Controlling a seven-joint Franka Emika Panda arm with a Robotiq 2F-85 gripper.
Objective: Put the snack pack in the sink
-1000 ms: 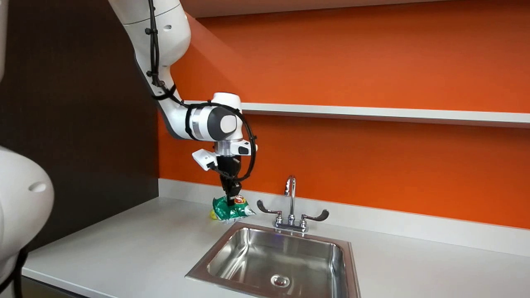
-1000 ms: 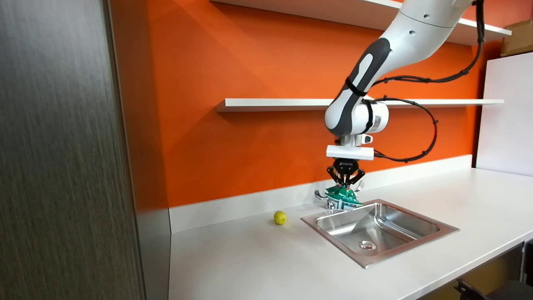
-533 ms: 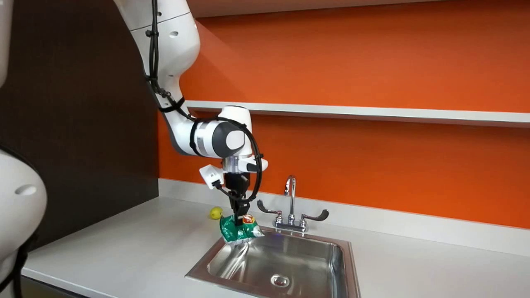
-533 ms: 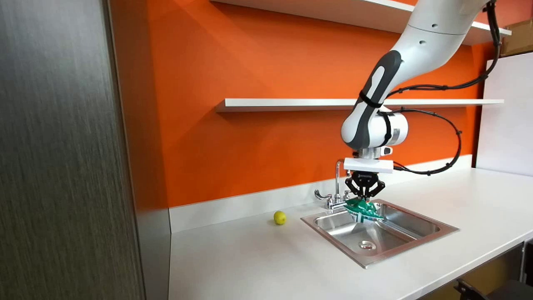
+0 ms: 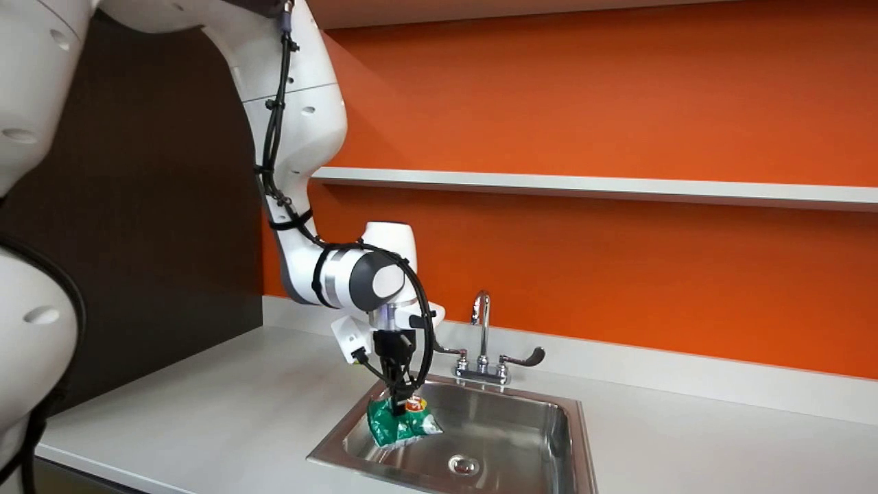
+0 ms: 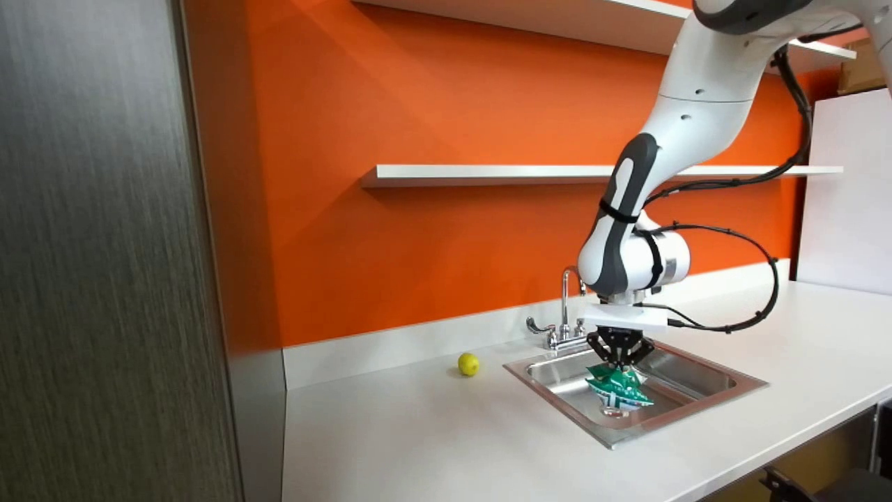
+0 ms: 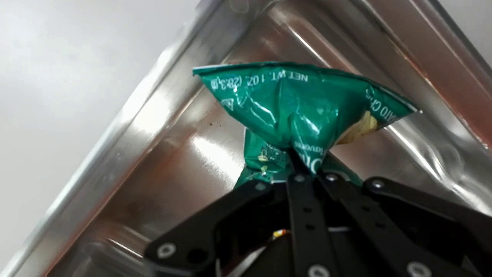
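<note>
The snack pack is a crumpled green chip bag, seen in an exterior view [image 5: 385,424], in an exterior view [image 6: 619,389] and in the wrist view [image 7: 269,96]. My gripper [image 5: 398,410] points down and is shut on the pinched middle of the bag. The bag's ends spread out on both sides of the fingers in the wrist view. The steel sink [image 5: 575,439] lies beneath, and the bag is over its basin [image 7: 180,165], towards the left side in an exterior view. I cannot tell whether the bag touches the basin floor. The fingertips are partly hidden by the bag.
A chrome faucet [image 5: 483,333] with two dark-tipped handles stands behind the sink. A yellow lemon [image 6: 468,364] rests on the white counter [image 6: 390,432] beside the sink. A white shelf [image 6: 474,174] runs along the orange wall above.
My gripper carries the green bag from above the counter behind the sink, over the rim, then down into the basin area. The bag stays pinched. The lemon has not moved.
</note>
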